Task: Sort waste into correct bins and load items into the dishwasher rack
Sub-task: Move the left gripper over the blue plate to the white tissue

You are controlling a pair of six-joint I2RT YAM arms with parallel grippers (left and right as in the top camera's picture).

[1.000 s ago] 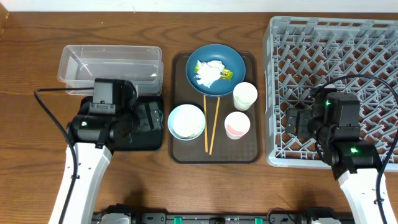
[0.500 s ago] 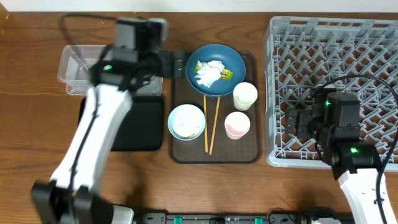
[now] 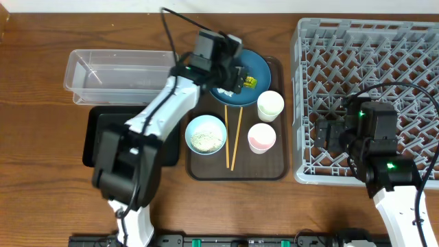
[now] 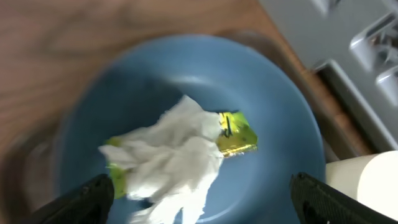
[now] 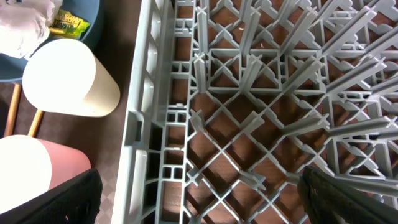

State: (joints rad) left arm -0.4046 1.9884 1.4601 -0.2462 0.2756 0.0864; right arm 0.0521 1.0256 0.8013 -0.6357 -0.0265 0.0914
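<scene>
The dark blue plate [image 3: 259,63] sits at the back of the brown serving tray and holds crumpled white tissue [image 4: 174,149] and a yellow-green wrapper [image 4: 236,134]. My left gripper [image 3: 233,77] hovers over the plate, open and empty; in the left wrist view [image 4: 202,205] the tissue lies between its fingers. The light blue bowl [image 3: 205,134] holds rice. The white cup [image 3: 270,106], pinkish cup [image 3: 261,137] and two chopsticks [image 3: 230,137] lie on the tray. My right gripper [image 3: 329,134] is open over the grey rack's [image 3: 384,55] left side; in the right wrist view [image 5: 199,199] it is empty.
The clear container [image 3: 116,72] stands at the back left with the black tray [image 3: 103,137] in front of it, partly under my left arm. The brown serving tray [image 3: 274,168] lies between them and the rack. Both cups show in the right wrist view beside the rack wall.
My left arm has swung from the black tray past the clear container to over the blue plate. The right arm has not moved.
</scene>
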